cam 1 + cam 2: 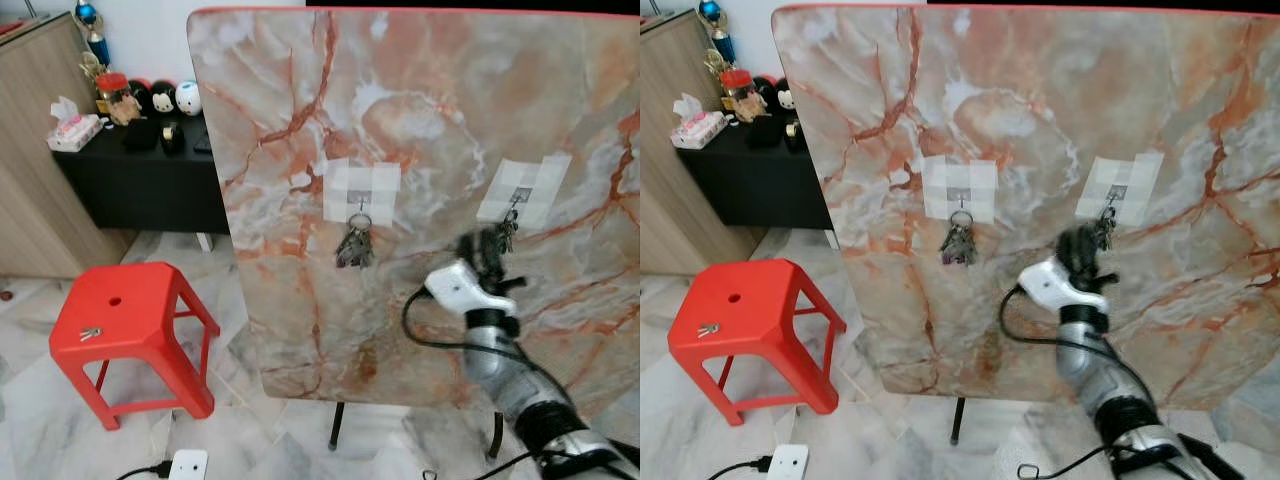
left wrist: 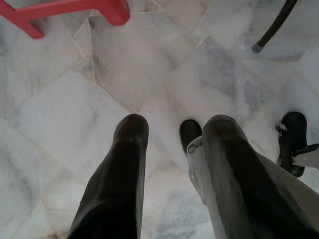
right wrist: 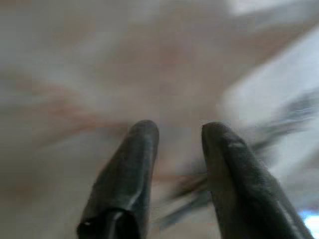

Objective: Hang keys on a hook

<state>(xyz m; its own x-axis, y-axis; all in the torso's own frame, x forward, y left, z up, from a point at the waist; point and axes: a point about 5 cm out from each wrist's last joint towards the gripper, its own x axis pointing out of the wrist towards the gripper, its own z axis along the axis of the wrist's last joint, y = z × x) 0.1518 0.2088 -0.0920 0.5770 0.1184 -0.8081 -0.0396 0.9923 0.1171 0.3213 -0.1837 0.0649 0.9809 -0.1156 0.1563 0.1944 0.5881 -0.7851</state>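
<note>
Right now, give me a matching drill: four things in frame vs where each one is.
Things:
1. key bunch
2. red stool
3. tissue box
4. right hand

Places:
A. on the black sideboard, at its left end
B. up at the right hook on the marble board
C. hanging from the left hook
D. on the floor left of the board

Pairs: 1-C, 2-D, 3-A, 4-B

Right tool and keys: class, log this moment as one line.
right tool: open, at board | keys: on right hook | second bunch: on left hook | left tool: idle
</note>
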